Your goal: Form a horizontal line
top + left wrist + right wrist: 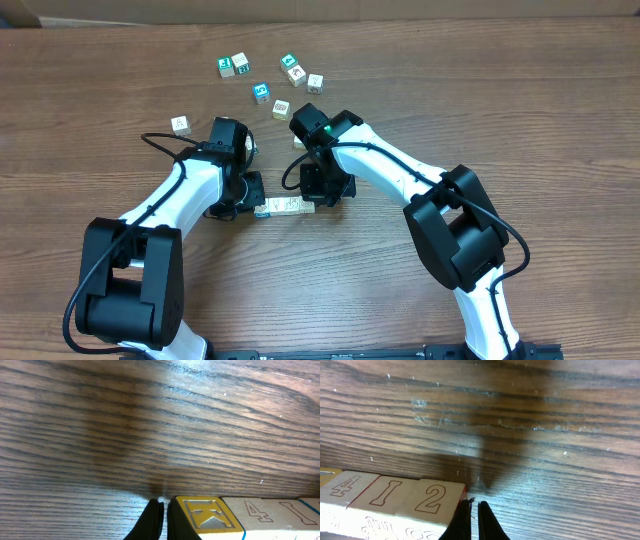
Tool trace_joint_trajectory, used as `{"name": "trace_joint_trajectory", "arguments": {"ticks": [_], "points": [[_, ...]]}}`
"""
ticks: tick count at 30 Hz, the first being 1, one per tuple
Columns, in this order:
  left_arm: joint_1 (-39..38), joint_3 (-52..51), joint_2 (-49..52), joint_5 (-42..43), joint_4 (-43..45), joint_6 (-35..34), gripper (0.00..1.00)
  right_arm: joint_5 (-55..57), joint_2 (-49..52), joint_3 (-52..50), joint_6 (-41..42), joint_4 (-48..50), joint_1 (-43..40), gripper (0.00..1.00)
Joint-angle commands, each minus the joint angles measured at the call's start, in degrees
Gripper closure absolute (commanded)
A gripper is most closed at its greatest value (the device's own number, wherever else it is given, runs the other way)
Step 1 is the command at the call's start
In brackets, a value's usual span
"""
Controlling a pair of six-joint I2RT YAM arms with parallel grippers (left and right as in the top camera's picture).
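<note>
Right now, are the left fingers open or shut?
Shut: the left fingers are pressed together, holding nothing, right beside the yellow K cube.

Wood-grain tabletop. Near center on it: horizontal line, 4 pale cubes touching side by side, faces K-4-I-2. Loose cubes scattered twd far edge; lone cube sits apart, left side.

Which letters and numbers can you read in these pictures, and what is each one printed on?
"K": yellow cube at one end of the row.
"4": second cube.
"I": third cube.
"2": last cube.
Loose cubes: markings too small to read.
Row's side faces: cut off by the picture edge, unreadable.
</note>
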Motion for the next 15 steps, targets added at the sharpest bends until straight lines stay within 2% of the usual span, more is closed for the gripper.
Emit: {"name": "trace_joint_trajectory", "arguments": {"ticks": [1,9,15], "points": [[-1.1,-0.5,0.2,2.1,0.4,-1.2,0.96,-2.0,-2.1,-0.2,0.4,0.5,0.6,0.96],[-1.1,-0.5,0.2,2.1,0.3,-1.2,0.95,-2.0,-2.1,-0.2,0.4,0.5,0.6,0.96],[-1.1,-0.5,0.2,1.7,0.3,-0.8,0.96,-2.0,-2.1,-0.2,0.4,0.5,0.6,0.89]]}}
